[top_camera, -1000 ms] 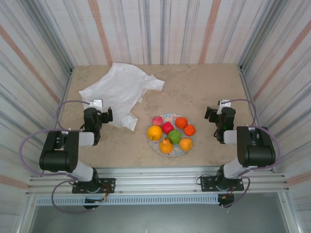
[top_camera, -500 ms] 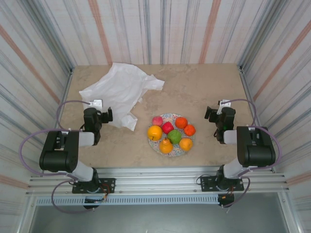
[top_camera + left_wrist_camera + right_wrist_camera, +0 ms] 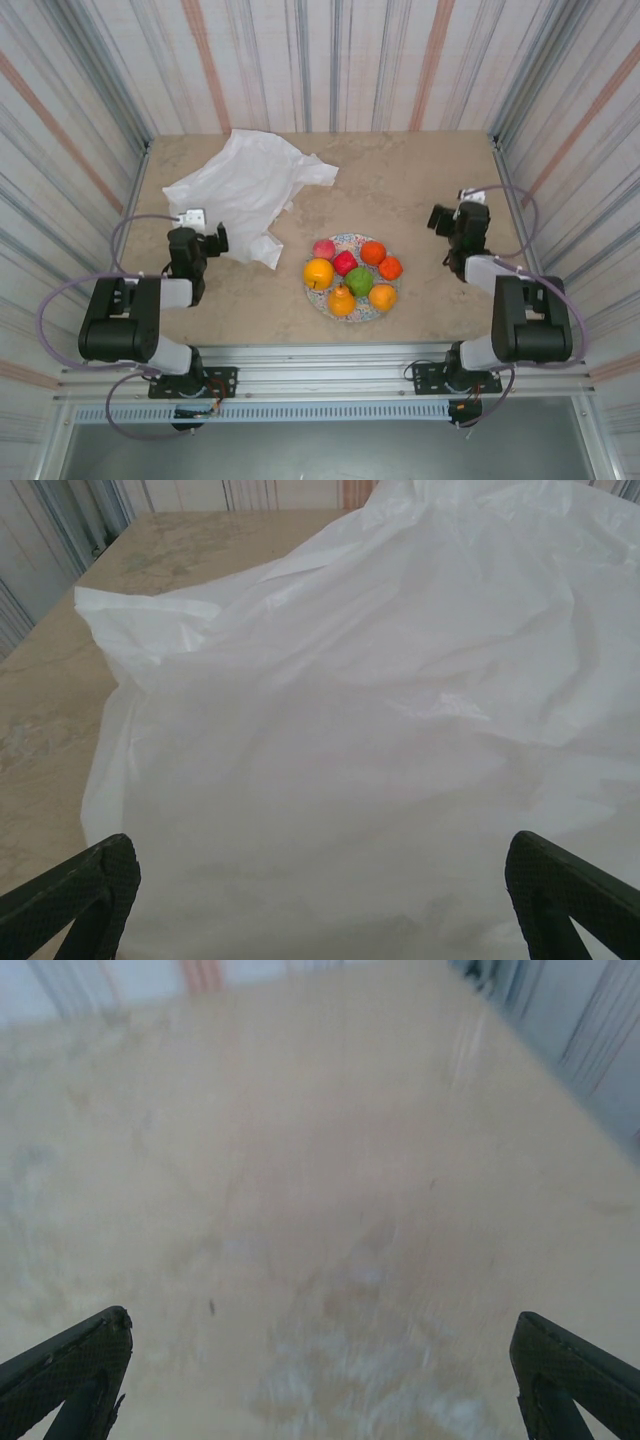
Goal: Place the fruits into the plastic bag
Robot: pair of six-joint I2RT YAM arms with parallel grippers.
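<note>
Thin, crinkled white translucent plastic bag (image 3: pixel 250 190) lies slumped at far left of beige stone-look table (image 3: pixel 420 190). Small round fruits (image 3: pixel 358 282) are heaped on a round speckled plate (image 3: pixel 350 239), near centre. Left tool (image 3: pixel 320 845) gapes wide and empty, facing the bag, likely to lift an edge. Right tool (image 3: pixel 322 1318) is equally wide and empty, over bare table.

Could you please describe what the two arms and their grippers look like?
The left arm and right arm are black with pale grey links; a greyish-lilac cable loops along each. The left gripper and right gripper have dark, finely textured, tapering fingers.
</note>
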